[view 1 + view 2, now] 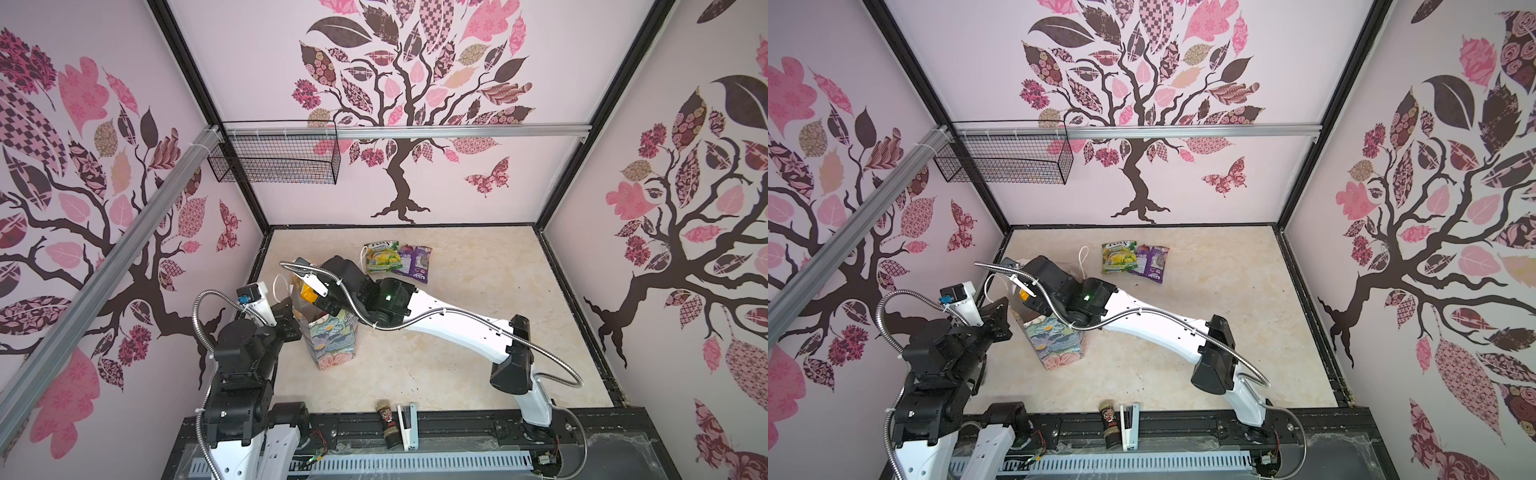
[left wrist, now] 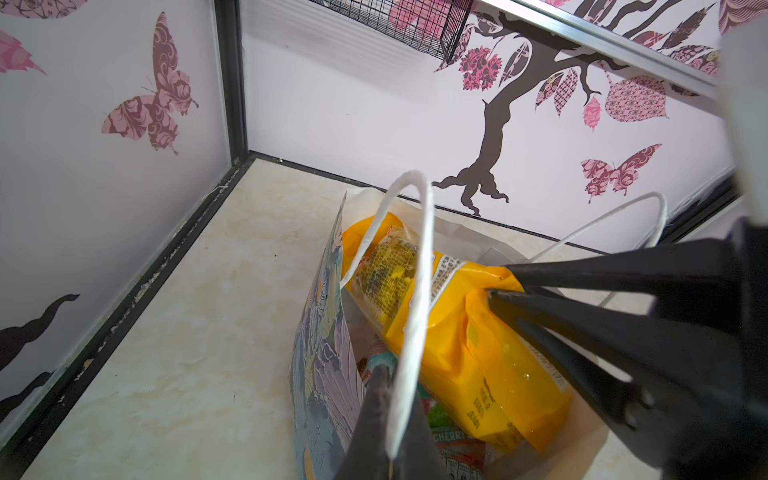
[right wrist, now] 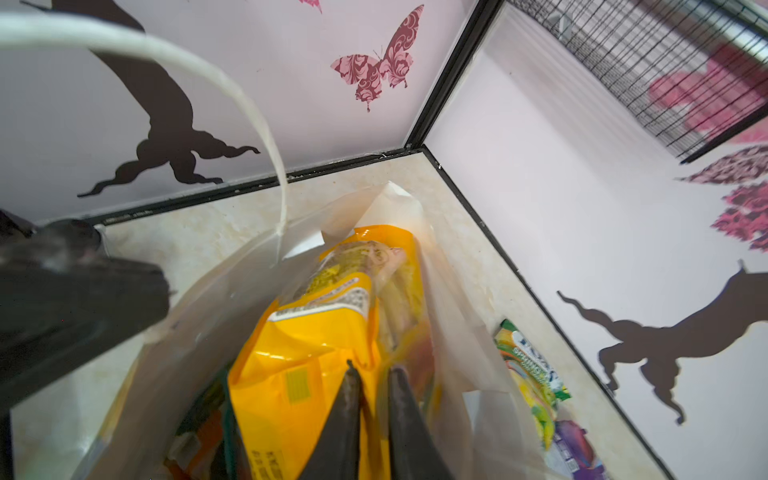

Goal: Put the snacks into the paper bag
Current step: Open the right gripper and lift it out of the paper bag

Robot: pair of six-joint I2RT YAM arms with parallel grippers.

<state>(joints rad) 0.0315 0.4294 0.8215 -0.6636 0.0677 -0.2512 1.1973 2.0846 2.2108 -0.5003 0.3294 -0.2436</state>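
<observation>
While left fingers [image 2: 370,415] pinch paper bag [image 2: 320,353], right fingers [image 3: 345,415] slightly apart over yellow packet [image 3: 291,353]; CHERRY packet [image 2: 453,438] beneath

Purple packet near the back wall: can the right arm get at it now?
Probably yes, once the right gripper lifts out of the paper bag. The purple packet lies uncovered on the table beyond the bag, with only the green-yellow packet beside it.

Marbled tabletop [image 1: 478,332]: paper bag [image 1: 332,340] upright; green-yellow packet [image 1: 382,257], purple packet [image 1: 415,264] flat.
</observation>
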